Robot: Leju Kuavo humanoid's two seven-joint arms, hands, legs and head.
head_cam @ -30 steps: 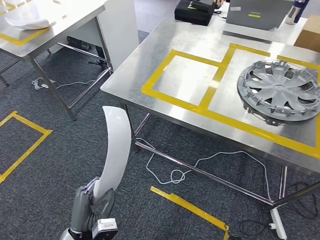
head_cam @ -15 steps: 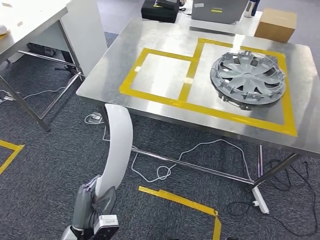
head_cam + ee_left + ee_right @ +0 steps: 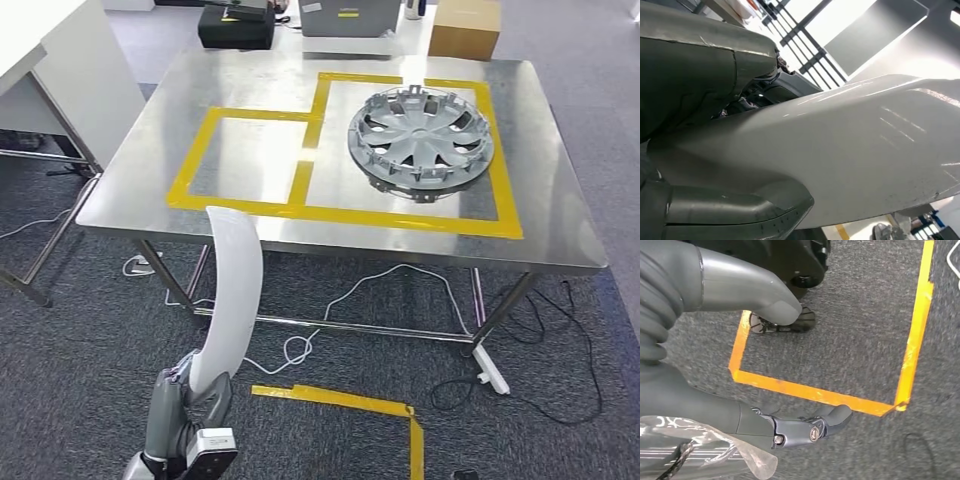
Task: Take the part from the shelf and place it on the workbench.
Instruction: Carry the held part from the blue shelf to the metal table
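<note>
Below the workbench's near edge, the left hand grasps the lower end of the curved white part, which rises upright in front of the left near corner. Its glossy shell looks stiff, light and slippery; a firm hold at the narrow end, as now, seems apt. Right hand hangs unclenched over the carpet, holding nothing. Hubcap fills the right taped square; the left taped square is free.

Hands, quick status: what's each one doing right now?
Left hand: holding the white curved part.
Right hand: open, holding nothing, over the carpet.
</note>
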